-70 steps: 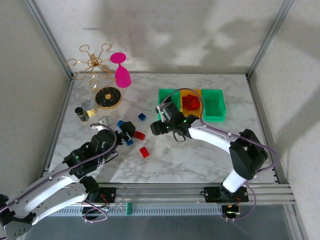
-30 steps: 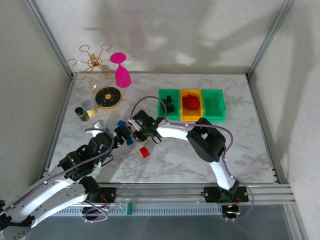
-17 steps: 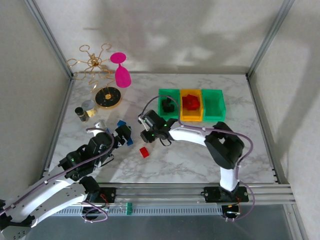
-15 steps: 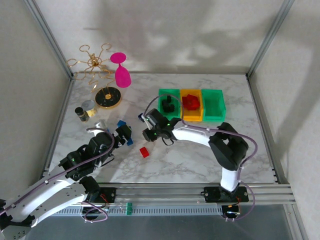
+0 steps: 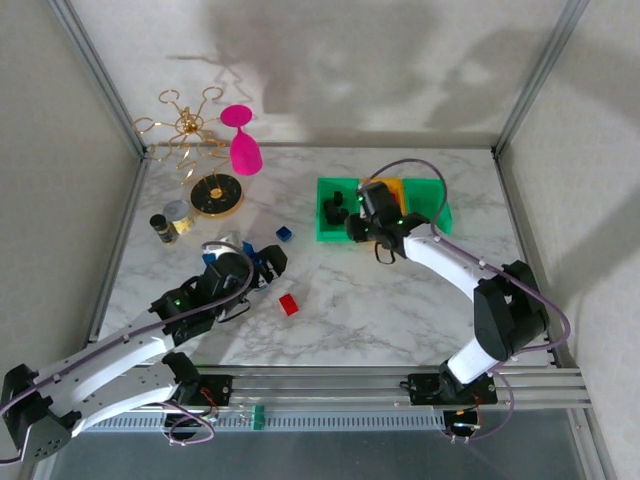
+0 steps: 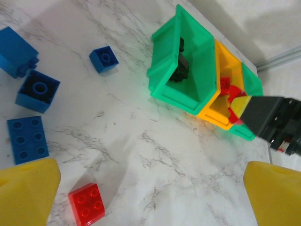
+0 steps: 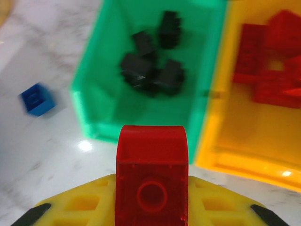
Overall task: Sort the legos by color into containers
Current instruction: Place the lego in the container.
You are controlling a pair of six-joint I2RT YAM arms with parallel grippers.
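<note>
My right gripper [image 7: 151,200] is shut on a red lego [image 7: 151,155], held just in front of the containers [image 5: 362,222]. Ahead of it stands a green bin [image 7: 101,89] holding several black legos [image 7: 149,70], and beside that an orange-yellow bin [image 7: 221,141] with red legos [image 7: 270,70]. A second green bin [image 5: 432,215] stands at the right end. My left gripper [image 6: 150,197] is open above bare marble, its yellow fingertips [image 6: 23,193] wide apart. A loose red lego [image 6: 87,203] lies near it, and several blue legos [image 6: 37,90] lie to the left.
A black-and-gold disc stand [image 5: 216,194], a gold wire rack [image 5: 185,125], a pink glass [image 5: 243,145] and small jars [image 5: 168,222] stand at the back left. One blue lego [image 5: 284,233] lies apart, left of the bins. Metal frame posts edge the marble table [image 5: 400,320].
My right arm has swung from the loose bricks at the table's middle back to the bins, carrying the red lego. My left gripper has shifted a little to the right.
</note>
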